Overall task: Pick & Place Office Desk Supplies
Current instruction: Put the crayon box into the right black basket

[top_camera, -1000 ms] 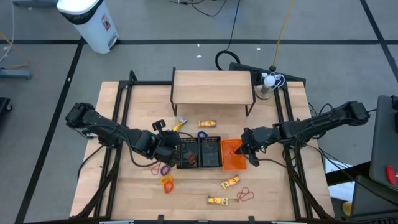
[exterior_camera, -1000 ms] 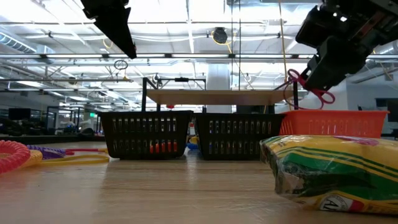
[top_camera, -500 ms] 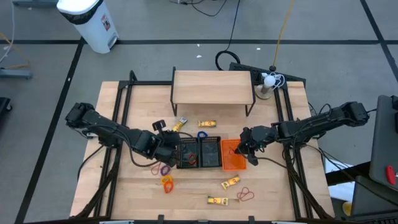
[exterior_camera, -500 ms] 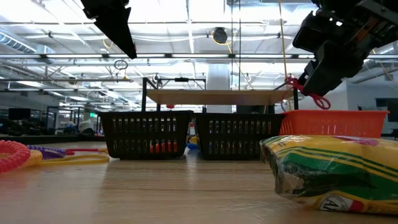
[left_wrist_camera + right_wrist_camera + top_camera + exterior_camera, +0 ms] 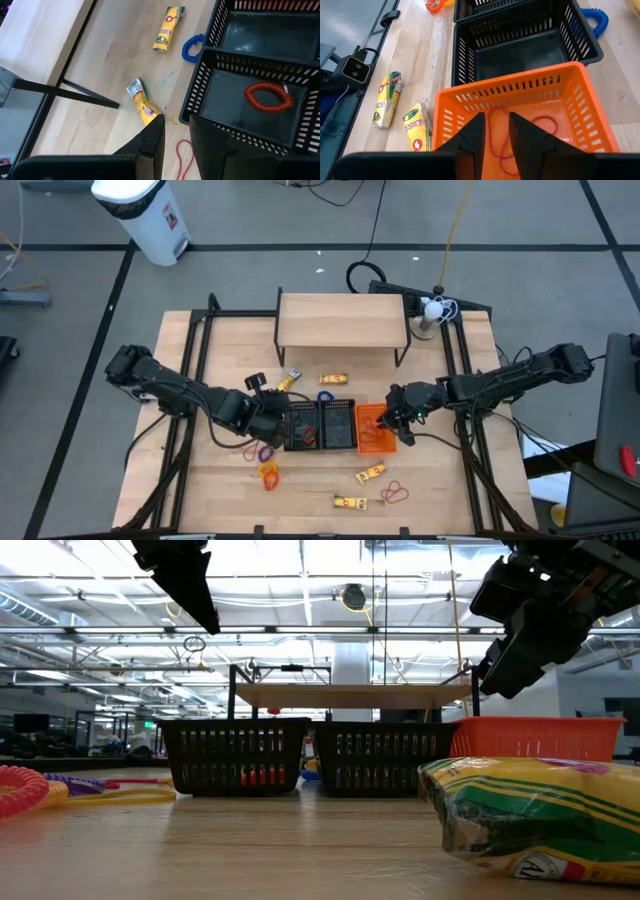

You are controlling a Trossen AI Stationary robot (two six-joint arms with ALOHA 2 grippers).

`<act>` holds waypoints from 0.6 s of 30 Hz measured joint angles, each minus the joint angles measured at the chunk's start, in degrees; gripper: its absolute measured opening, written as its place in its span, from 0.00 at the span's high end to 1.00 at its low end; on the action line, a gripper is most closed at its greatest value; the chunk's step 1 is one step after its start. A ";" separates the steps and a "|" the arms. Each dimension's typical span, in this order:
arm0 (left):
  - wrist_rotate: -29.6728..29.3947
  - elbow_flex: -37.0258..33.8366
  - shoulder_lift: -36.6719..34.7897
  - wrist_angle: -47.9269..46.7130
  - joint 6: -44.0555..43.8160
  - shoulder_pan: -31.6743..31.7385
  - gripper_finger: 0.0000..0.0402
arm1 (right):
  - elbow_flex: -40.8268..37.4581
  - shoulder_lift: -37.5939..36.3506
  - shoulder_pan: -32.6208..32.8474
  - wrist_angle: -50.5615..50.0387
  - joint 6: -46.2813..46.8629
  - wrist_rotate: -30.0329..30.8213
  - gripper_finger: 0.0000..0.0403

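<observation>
Pale wooden desk point(image 5: 220, 480) under me, with a grey floor around it and a raised wooden shelf point(image 5: 342, 318) at the far side. My left fingers point(image 5: 272, 420) hover just off the left edge of the left black basket point(image 5: 303, 426); in my left wrist view they stand a narrow gap apart with nothing between them. Below them on the desk lie a yellow crayon pack point(image 5: 144, 105) and a thin red rubber band point(image 5: 183, 151), and a coiled red loop point(image 5: 268, 96) rests on the floor of that left black basket. Farther out, near the shelf, another crayon pack point(image 5: 168, 30) lies beside a blue coil point(image 5: 190, 47). Toward the front edge, an orange coil point(image 5: 268, 474) and a purple loop point(image 5: 264, 452) sit on the wood.

Next comes the middle black basket point(image 5: 337, 426), then the orange basket point(image 5: 374, 430) touching it. My right fingers point(image 5: 396, 418) hang over the orange basket, slightly parted and gripping nothing. A red rubber band point(image 5: 520, 131) lies loose on the orange basket's floor. Two crayon packs point(image 5: 370, 473) and another red band point(image 5: 396, 494) rest on the desk in front.
</observation>
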 joint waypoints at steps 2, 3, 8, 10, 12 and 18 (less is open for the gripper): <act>0.00 0.00 0.00 0.00 0.00 0.00 0.77 | 0.00 0.00 -0.02 0.83 -0.20 0.03 0.78; 0.00 0.00 0.00 0.00 -0.01 0.00 0.77 | 0.00 0.00 -0.04 1.85 -0.53 0.00 0.78; -0.02 0.00 0.00 0.03 -0.19 0.00 0.77 | 0.02 -0.87 -0.04 8.68 -3.12 -1.44 0.75; -0.02 0.00 0.00 0.67 -0.51 0.00 0.77 | 0.02 -1.88 -0.04 10.28 -3.77 -2.31 0.75; -0.04 0.00 0.02 2.16 -0.43 0.00 0.77 | 0.02 -3.36 -0.02 11.26 -4.57 -2.93 0.75; -0.12 0.00 0.00 10.63 5.07 0.86 0.77 | 0.04 -9.04 0.11 12.41 -7.62 5.29 0.75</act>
